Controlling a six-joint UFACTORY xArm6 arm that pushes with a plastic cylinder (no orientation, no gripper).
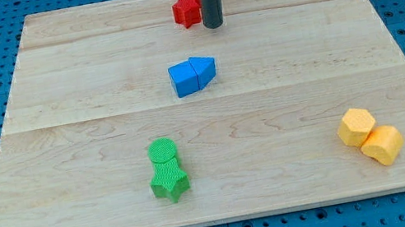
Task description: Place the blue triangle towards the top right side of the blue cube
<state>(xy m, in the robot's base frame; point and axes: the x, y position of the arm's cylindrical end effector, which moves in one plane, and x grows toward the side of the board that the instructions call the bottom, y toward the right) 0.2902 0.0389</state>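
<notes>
The blue triangle (204, 69) lies near the middle of the wooden board (56, 89), touching the right side of the blue cube (184, 78), so the two read as one joined pair. There are no jaws on this arm to open or close, only a straight dark rod. My tip (214, 25) rests on the board above the blue cube and a little to its right, well apart from both blue blocks.

From my tip, the blue triangle sits toward the view's bottom and slightly to the left. That is the relation the coming move turns on: the triangle must travel up and right of the blue cube, so I judge the tip has to get round to the triangle's lower-left side, where the cube crowds it. A push from where the tip stands now would likely drive the triangle the wrong way.

Further out from the blue cube, the red blocks (187, 7) stand above it, just left of the rod. The green blocks (166, 170) lie below it, and the yellow blocks (369, 136) lie far to its lower right.
</notes>
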